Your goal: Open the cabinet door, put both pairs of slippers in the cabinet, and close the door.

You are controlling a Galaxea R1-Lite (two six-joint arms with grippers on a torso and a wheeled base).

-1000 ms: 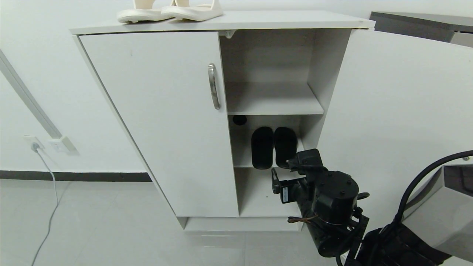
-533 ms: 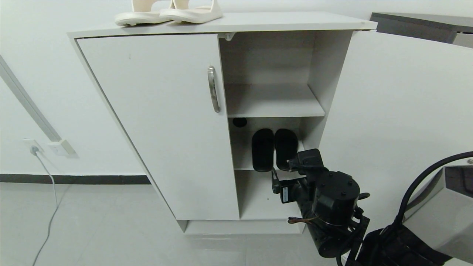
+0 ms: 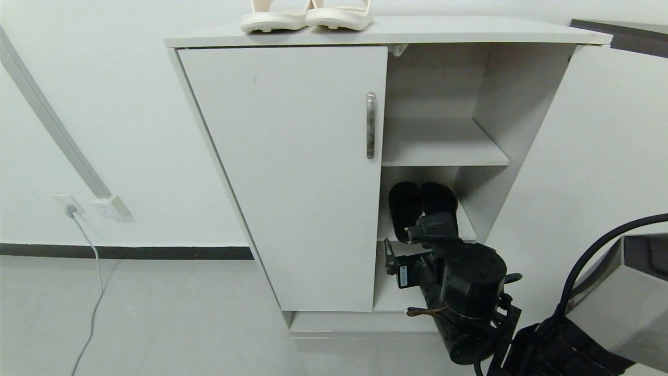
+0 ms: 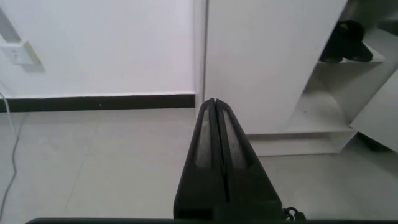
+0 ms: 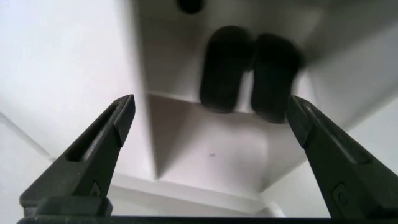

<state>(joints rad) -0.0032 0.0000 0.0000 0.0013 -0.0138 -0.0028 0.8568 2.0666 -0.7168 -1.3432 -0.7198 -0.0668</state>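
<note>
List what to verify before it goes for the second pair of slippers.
1. Right door open: ok, swung wide.
2. Black slippers inside the cabinet: ok, side by side on the middle shelf.
3. Cream slippers inside: not ok, they lie on the cabinet top.
4. Right gripper free to grasp: ok, open and holding nothing, in front of the lower shelves.
5. Left gripper free: ok, shut on nothing, low over the floor.
6. Cream slippers within reach from here: cannot tell.

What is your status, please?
Right gripper open, empty; left gripper shut. Black slippers inside white cabinet, cream slippers on its top. Right door open, nothing blocking.
</note>
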